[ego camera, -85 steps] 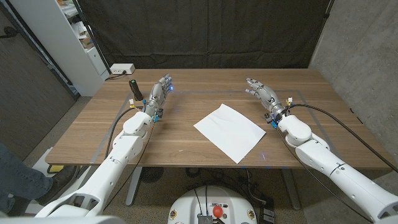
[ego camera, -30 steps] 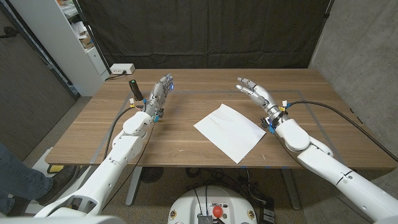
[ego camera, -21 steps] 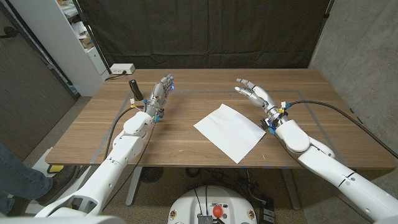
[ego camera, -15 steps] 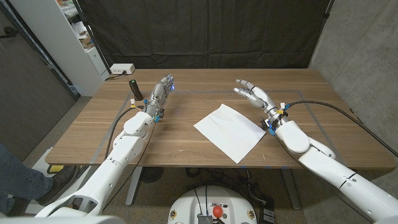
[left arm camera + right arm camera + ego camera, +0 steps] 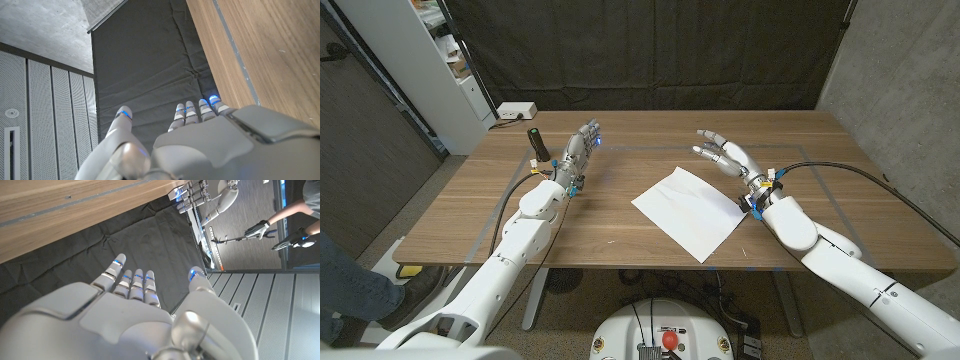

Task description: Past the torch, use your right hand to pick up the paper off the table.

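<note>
Reach stage: the right hand [image 5: 725,157] is shown raised, fingers spread, grasping nothing. The paper [image 5: 690,212] lies flat on the table [image 5: 620,215], just beside the wrist, ungrasped; approach, grasp and lift judged outstanding.

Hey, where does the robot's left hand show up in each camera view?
Head view: the left hand is over the table's far left part, beside the torch.
Left wrist view: the left hand is the large near one, fingers reaching toward the black curtain.
Right wrist view: the left hand is small and far off, past the table's edge.
Shared landmark: the wooden table.
</note>
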